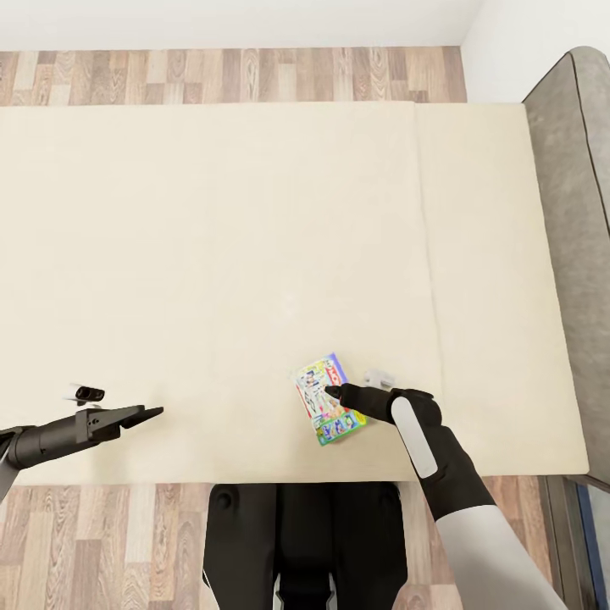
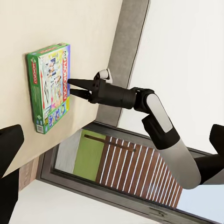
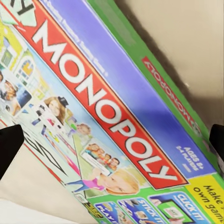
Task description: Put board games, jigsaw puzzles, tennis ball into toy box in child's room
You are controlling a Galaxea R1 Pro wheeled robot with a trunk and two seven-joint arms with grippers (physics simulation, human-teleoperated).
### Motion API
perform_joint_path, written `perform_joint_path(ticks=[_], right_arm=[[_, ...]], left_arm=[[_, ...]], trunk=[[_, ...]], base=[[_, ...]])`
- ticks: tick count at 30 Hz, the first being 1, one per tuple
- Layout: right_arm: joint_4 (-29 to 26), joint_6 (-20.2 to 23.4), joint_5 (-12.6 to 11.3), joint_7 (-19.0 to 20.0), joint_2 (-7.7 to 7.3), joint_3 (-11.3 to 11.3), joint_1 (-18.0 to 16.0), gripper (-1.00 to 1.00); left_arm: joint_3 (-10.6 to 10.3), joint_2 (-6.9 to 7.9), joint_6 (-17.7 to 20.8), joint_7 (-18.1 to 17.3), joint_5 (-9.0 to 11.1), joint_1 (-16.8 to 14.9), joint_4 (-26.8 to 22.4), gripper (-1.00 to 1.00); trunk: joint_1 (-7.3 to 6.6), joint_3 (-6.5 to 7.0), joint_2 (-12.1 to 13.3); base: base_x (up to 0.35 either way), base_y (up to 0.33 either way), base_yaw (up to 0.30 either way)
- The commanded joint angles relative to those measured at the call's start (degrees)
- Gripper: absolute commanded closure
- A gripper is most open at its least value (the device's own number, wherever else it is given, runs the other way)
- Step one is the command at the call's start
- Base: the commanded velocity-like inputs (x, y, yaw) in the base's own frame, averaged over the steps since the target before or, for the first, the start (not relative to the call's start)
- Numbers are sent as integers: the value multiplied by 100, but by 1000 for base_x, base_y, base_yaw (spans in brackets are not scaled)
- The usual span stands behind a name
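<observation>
A Monopoly board game (image 1: 326, 405) with a green edge and a purple-blue face lies flat on the cream bed (image 1: 212, 254), close to its near edge. My right gripper (image 1: 333, 391) hovers just above the carton's middle, open, its fingertips close to the printed lid. From the left wrist view the same carton (image 2: 49, 86) faces the right gripper (image 2: 71, 87). The lid (image 3: 107, 116) spreads between the two dark fingertips (image 3: 9, 144) in the right wrist view. My left gripper (image 1: 146, 414) is open over the bed's near-left edge, far from the carton.
A grey padded headboard (image 1: 576, 212) runs along the bed's right side. Wood-plank floor (image 1: 237, 76) lies beyond the bed's far edge and under my base (image 1: 296, 542). A window with slats (image 2: 135, 168) appears behind my right arm.
</observation>
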Motion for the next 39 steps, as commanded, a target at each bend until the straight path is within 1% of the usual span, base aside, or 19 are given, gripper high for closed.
perform_joint_path(ticks=[1,14,20,32,39], right_arm=[[-4,20,-38,-37,3,1,-1,-100],[-4,19,-36,-37,6,1,-1,-100],[-2,20,-36,-37,6,1,-1,-100],[-1,20,-36,-37,6,1,-1,-100],[-1,21,-36,-37,6,1,-1,-100]], left_arm=[[-3,2,61,-20,0,-1,0,-100],[-3,2,61,-20,1,-1,0,-100],[-3,2,59,-20,0,-1,-1,-100],[-3,2,61,-19,-1,-1,0,-100],[-3,2,61,-20,-2,-1,0,-100]], trunk=[[4,-6,-9],[4,-6,-9],[4,-6,-9],[4,-6,-9],[4,-6,-9]], base=[[0,50,0],[0,11,0],[0,120,0],[0,21,0],[0,90,0]])
